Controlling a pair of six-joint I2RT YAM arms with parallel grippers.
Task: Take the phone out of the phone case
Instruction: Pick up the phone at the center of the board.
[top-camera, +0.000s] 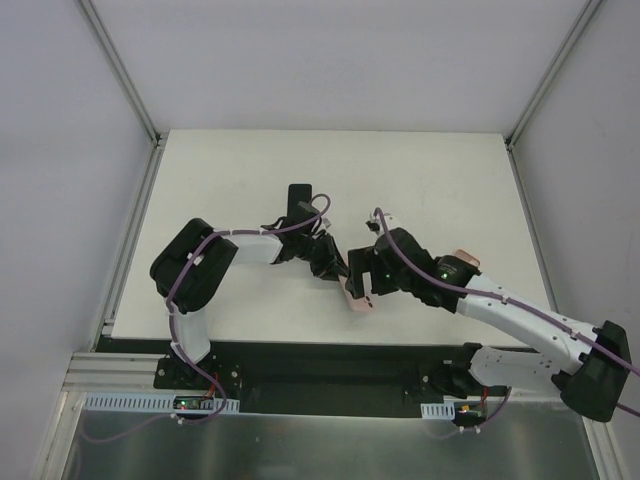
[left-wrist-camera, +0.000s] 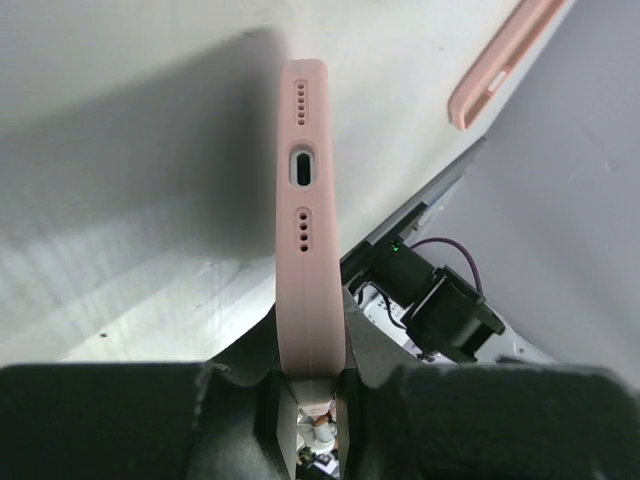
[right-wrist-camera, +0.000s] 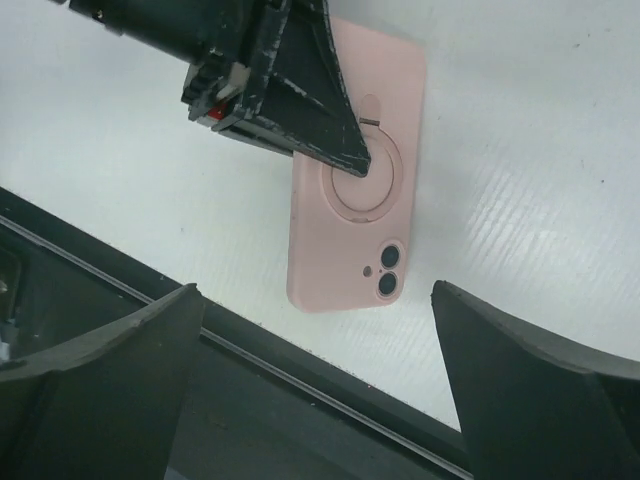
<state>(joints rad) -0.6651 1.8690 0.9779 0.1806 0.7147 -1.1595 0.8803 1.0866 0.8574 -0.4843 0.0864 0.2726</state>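
- The left pincer (left-wrist-camera: 312, 375) is clamping the pink phone case (right-wrist-camera: 330, 255) across its thin dimension, one finger pressing on each broad face near the middle of its length. Whether the case is resting on the white desk (top-camera: 250, 180) or hanging just above it, I cannot tell.
- In the right wrist view the case is sitting at 12 o'clock from the right pincer (right-wrist-camera: 315, 300). Its long axis is running roughly from 1 to 7 o'clock, with the camera end pointing toward that pincer.
- The right pincer is standing wide and holding nothing, its fingers flanking the case's camera end, so it appears better placed to work on that end.
- The phone (right-wrist-camera: 385, 272) is sitting fully inside the case. Only its twin lenses and the charging port are showing through the cut-outs.
- The case is looking matte and soft, like silicone, with rounded corners, a raised ring on the back and rows of small speaker holes along the bottom edge.
- The desk surface is showing a faint ribbed texture.
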